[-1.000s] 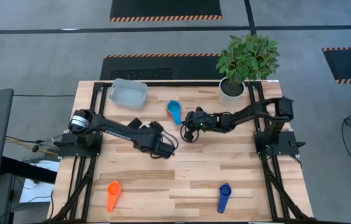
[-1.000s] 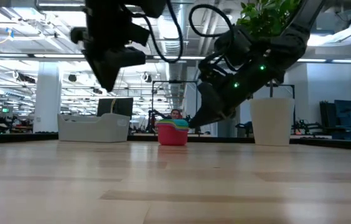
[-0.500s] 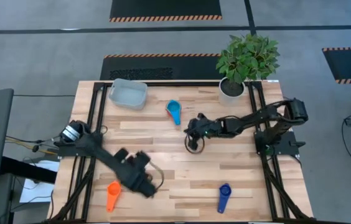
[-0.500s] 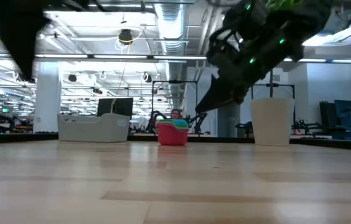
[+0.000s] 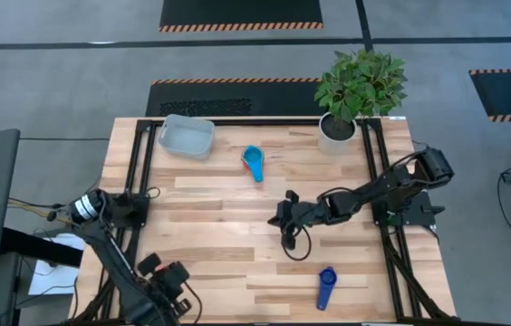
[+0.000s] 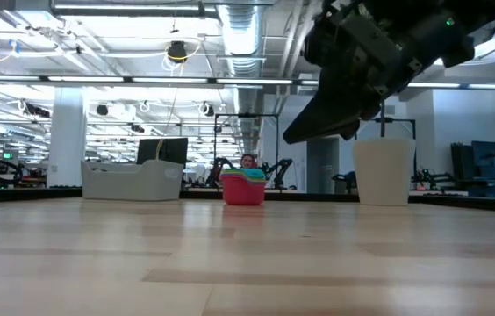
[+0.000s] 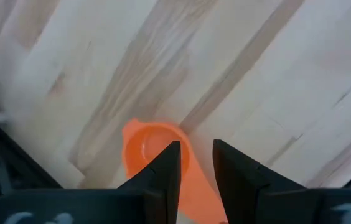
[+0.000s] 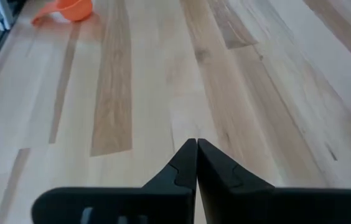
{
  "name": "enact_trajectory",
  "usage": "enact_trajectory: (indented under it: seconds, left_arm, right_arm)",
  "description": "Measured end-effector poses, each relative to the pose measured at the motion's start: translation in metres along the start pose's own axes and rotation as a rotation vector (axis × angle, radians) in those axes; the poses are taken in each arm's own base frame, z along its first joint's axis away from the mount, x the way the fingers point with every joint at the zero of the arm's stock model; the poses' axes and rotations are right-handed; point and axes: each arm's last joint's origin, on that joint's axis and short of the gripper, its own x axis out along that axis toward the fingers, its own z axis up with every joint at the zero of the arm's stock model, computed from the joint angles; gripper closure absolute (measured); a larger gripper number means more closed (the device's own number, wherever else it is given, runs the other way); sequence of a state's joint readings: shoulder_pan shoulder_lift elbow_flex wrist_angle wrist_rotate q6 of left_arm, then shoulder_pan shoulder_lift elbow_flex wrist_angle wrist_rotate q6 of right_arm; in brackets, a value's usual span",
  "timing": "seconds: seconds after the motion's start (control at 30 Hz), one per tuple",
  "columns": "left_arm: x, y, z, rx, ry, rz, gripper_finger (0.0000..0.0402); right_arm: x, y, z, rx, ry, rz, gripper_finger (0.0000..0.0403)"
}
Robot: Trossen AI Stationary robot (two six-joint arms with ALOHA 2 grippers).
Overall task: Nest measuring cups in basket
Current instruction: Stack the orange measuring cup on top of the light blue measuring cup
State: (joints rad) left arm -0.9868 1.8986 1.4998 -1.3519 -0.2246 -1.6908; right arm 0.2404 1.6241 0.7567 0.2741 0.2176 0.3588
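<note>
Left gripper (image 7: 195,163) hangs over the orange cup (image 7: 157,152) at the table's near-left corner, fingers slightly apart, above the cup's handle, not clamped. Right gripper (image 5: 284,215) is mid-table, well short of the basket (image 5: 187,136), fingers pressed together on nothing. Nested cup stack (image 5: 254,163), light blue on top, sits right of the basket. Dark blue cup (image 5: 326,287) lies near the table's front edge.

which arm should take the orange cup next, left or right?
Left. The left gripper hangs directly over the orange cup, fingers slightly apart above it. The right gripper is shut, mid-table, far from it.
</note>
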Motion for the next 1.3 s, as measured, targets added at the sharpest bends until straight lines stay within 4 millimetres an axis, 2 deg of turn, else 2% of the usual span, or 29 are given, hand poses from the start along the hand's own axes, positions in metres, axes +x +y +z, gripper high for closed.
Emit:
enact_trajectory:
  seconds: [0.2,0.47,0.67,0.97,1.3]
  left_arm:
    - [0.006,0.002,-0.013,-0.074,-0.018,-0.006,0.032]
    - [0.039,0.01,-0.029,-0.075,0.021,0.028,0.032]
    - [0.051,0.014,-0.029,-0.058,-0.06,0.028,0.032]
    - [0.051,0.024,-0.039,-0.056,-0.068,0.093,0.0312]
    - [0.044,0.033,-0.057,-0.154,-0.094,0.09,0.0243]
  right_arm:
    - [0.0,0.001,0.0,0.035,-0.004,0.003,0.0364]
    - [0.0,0.001,0.0,0.052,0.0,0.011,0.0362]
    - [0.0,0.001,-0.001,0.05,0.007,0.012,0.0353]
    - [-0.002,0.011,-0.005,0.031,0.018,0.039,0.0322]
    - [-0.003,0.012,-0.005,0.029,0.018,0.041,0.0289]
